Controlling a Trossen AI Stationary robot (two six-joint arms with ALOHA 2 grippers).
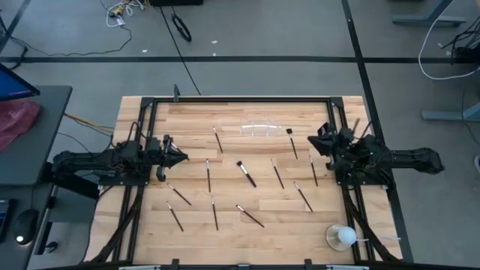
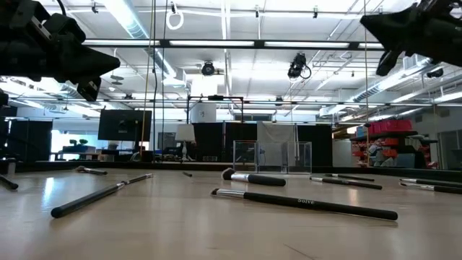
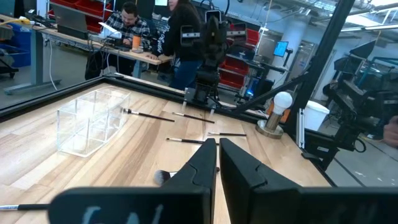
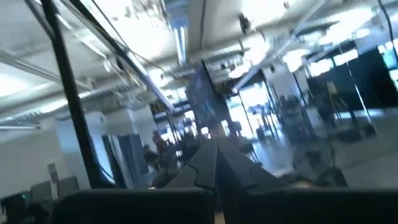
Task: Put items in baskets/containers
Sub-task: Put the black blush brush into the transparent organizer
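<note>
Several thin dark makeup brushes (image 1: 246, 172) lie flat and scattered over the wooden table; two show close in the low view (image 2: 303, 203). The clear organizer (image 1: 264, 129) stands near the table's far edge and also shows in the left wrist view (image 3: 90, 121). My left gripper (image 1: 180, 157) hovers shut above the table's left side, pointing right, and holds nothing. My right gripper (image 1: 313, 140) hovers shut over the right side, raised well above the table (image 2: 368, 25). Its wrist view looks up at the ceiling.
A white ball on a clear round base (image 1: 341, 238) stands at the near right corner. Dark frame rails (image 1: 240, 98) run along the table's far edge and both sides. People (image 3: 130, 25) sit and stand at desks beyond the table.
</note>
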